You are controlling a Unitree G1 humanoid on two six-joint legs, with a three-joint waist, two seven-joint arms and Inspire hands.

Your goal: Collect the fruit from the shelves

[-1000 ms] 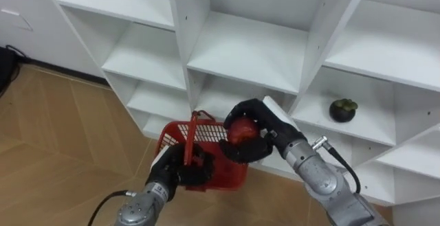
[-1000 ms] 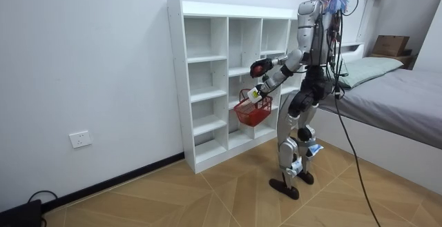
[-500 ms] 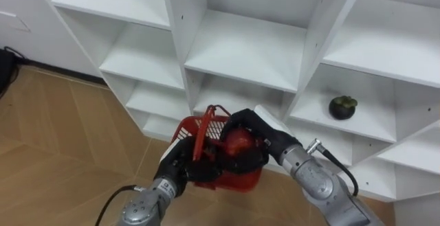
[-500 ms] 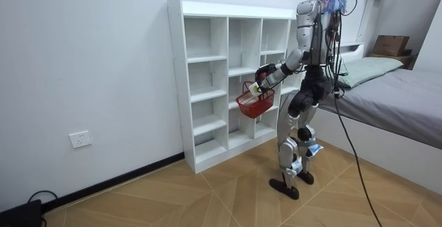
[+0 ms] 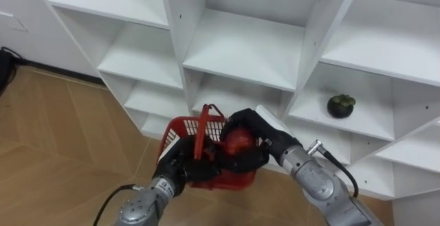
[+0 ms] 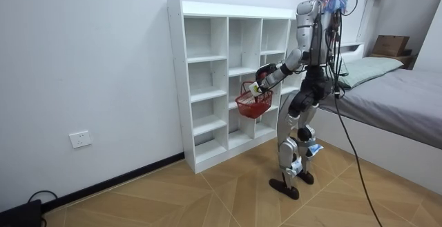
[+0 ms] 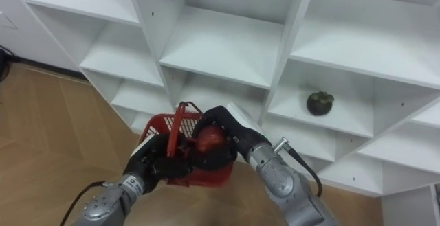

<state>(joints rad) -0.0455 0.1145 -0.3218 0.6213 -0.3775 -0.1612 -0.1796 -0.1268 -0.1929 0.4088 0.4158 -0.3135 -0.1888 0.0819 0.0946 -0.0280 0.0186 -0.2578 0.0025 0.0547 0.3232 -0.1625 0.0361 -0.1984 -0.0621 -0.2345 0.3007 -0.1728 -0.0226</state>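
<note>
The right robot hand (image 5: 260,131) curls round a red apple (image 5: 237,142) just over the red basket (image 5: 173,138), whose handle (image 5: 200,131) the left robot hand (image 5: 180,169) grips. Released off-centre, it could clip the rim and hit the floor (image 5: 62,137).

**Tally: 2 fruits, 1 basket, 1 closet**

Fruit: 2 total, i.e. 1 red fruit (image 5: 237,142) and 1 dark fruit (image 5: 342,105) w/ green cap.
Baskets: 1 red basket (image 5: 242,178).
Closets: 1 white closet (image 5: 240,47), w/ 3 cols of shelves in room view.
Robot hands: 2, left hand (image 5: 180,168) and right hand (image 5: 251,126).
Elsewhere in rm: 1 bed (image 6: 400,103), 1 wall socket (image 6: 81,139), 1 cardboard box (image 6: 389,45).
</note>
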